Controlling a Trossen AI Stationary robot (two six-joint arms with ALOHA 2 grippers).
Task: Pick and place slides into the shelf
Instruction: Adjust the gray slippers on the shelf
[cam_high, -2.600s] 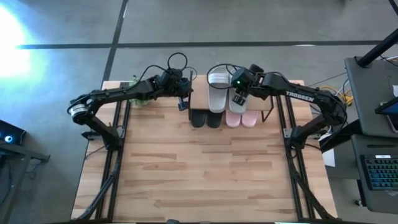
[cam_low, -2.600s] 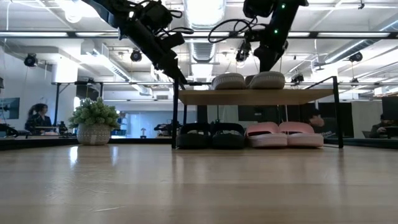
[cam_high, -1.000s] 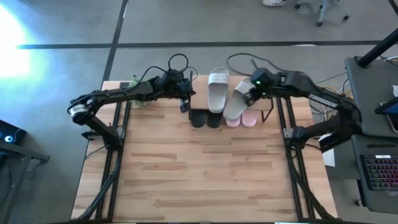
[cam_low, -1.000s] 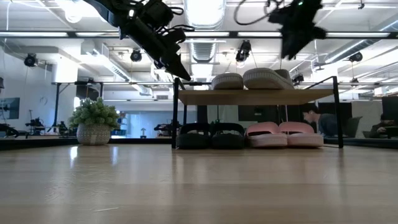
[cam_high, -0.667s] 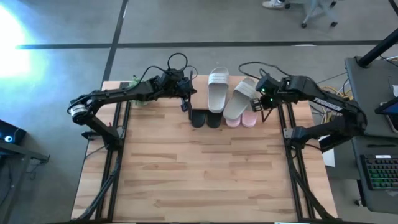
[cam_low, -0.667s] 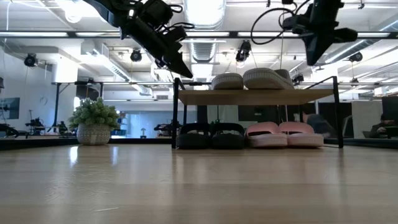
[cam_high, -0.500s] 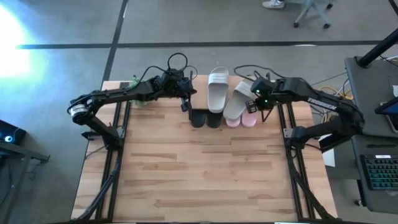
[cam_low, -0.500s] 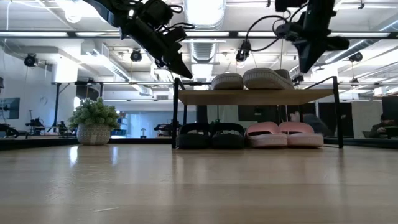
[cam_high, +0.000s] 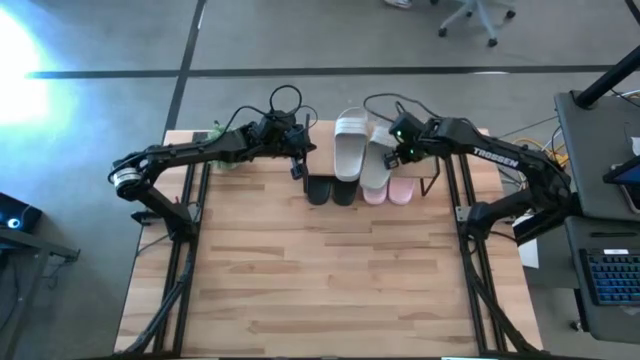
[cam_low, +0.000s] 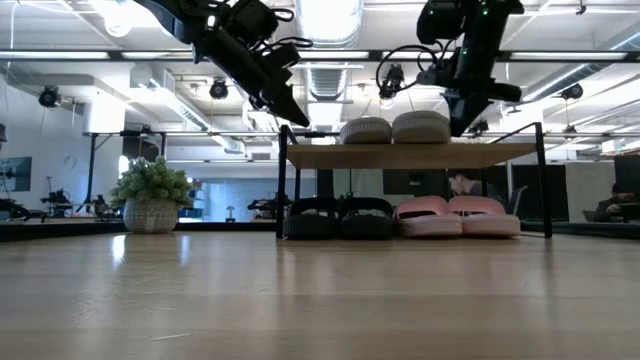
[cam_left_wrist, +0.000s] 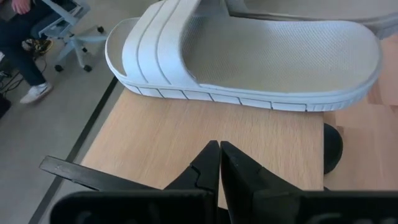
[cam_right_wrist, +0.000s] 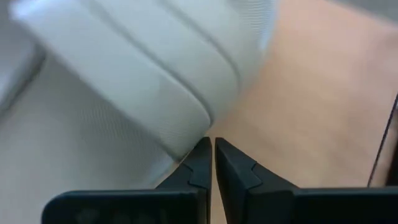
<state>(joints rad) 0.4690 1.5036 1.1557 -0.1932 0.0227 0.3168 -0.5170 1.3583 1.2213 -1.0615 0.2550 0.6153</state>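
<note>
On shelf (cam_high: 425, 162) top: right gripper (cam_high: 393, 155), fingers closed, empty, touches grey-white slide (cam_high: 377, 163) at its 3 o'clock edge; nudge gently toward 9 o'clock.

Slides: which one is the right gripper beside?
The right-hand pale grey slide on the shelf's top board; the right gripper sits at its outer edge.

One word can be read: "TROSSEN", in white capitals on the right arm (cam_high: 493, 156), along the link just past the shelf (cam_high: 420, 170), in the high view. No other text is legible.
</note>
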